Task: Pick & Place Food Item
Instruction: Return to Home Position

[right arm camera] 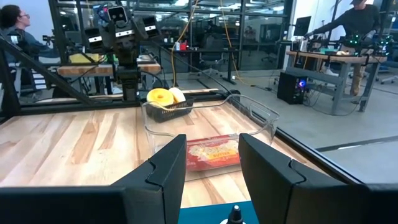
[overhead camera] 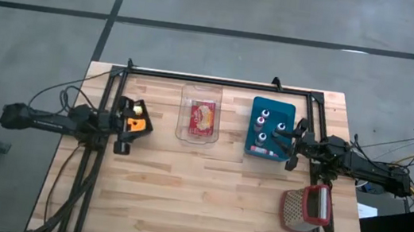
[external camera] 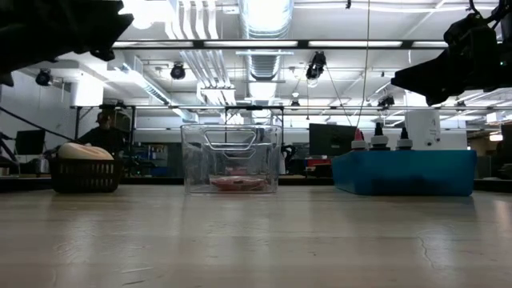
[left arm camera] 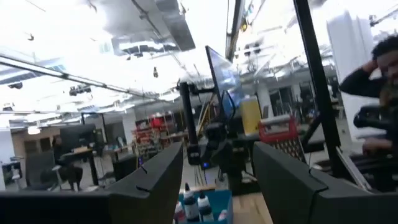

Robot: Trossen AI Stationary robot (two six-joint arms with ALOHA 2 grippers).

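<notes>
Donuts (overhead camera: 138, 110) inside the small black bin (external camera: 84, 178), on the left part of the tabletop (overhead camera: 195, 203), left of middle in the high view. One yellow and one orange from above. A pale one on top in the low view, peeking over the bin's rim at the left side of that picture.

Left tool (overhead camera: 122, 125) just beside the bin, on the bin's left in the high view. Not touching it. Fingers (left arm camera: 155, 186) wide apart, nothing between them. Up off the tabletop, a dark shape in the upper left corner of the low view.

Clear tray (overhead camera: 204, 91) in the upper middle of the high view, well apart from the bin. A red pack of food (overhead camera: 203, 117) lying flat inside it.

Blue box (overhead camera: 288, 111) just right of the tray, with small bottles (overhead camera: 264, 114) standing upright in it.

Right tool (overhead camera: 294, 143) at the right edge of the blue box in the high view. Fingers (right arm camera: 273, 180) apart too, holding nothing. Also up in the air, dark in the upper right corner of the low view.

Red and grey grater (overhead camera: 307, 209) alone at the lower right of the high view, near the tabletop's edge.

A person (right arm camera: 359, 18) far off in the room, beyond the tabletop.
</notes>
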